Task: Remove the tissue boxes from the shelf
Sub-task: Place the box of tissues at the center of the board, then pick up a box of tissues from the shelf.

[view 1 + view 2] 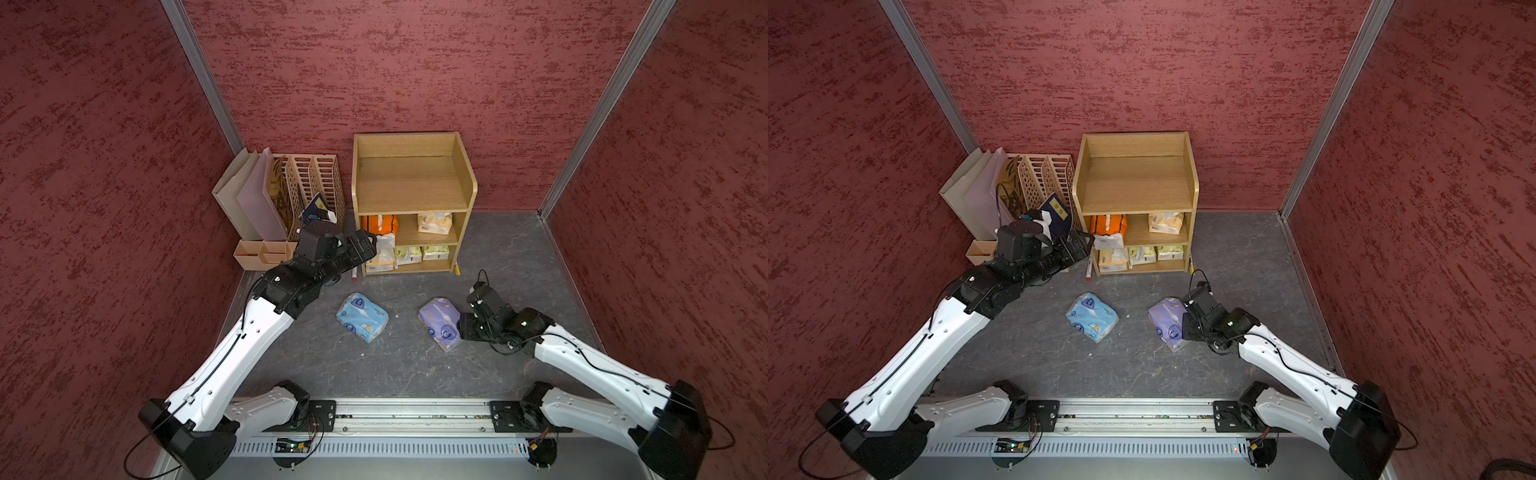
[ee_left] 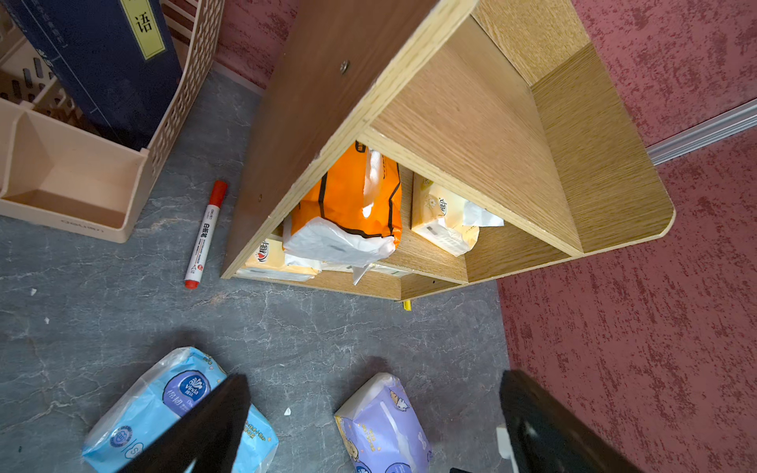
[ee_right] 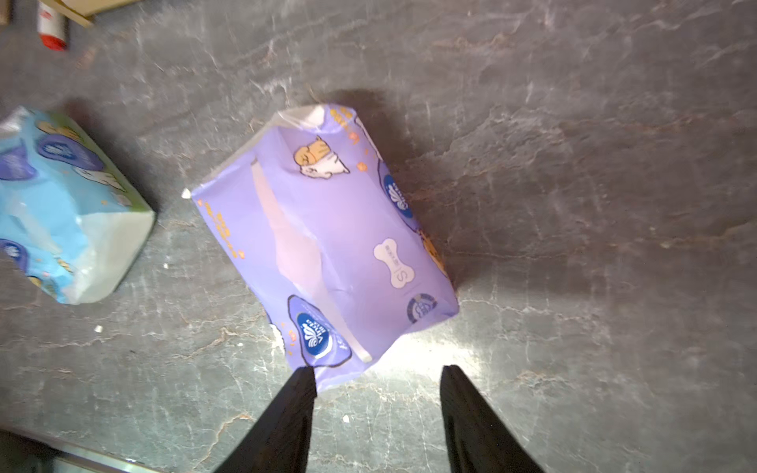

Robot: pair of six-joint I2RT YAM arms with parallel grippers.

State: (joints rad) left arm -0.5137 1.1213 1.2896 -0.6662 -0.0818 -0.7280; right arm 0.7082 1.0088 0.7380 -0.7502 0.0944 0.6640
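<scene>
Tissue boxes point(image 1: 434, 222), five, sit on the two lower tiers of the shelf point(image 1: 411, 183); blue box point(image 1: 361, 316) and lilac box point(image 1: 439, 322) lie on the table point(image 1: 395, 365). Left claw point(image 2: 372, 379), released and empty, faces the orange box point(image 2: 352, 196): better go in level and pinch its body, not the loose tissue point(image 2: 336, 241). Right claw point(image 3: 377, 370) is released too.
</scene>
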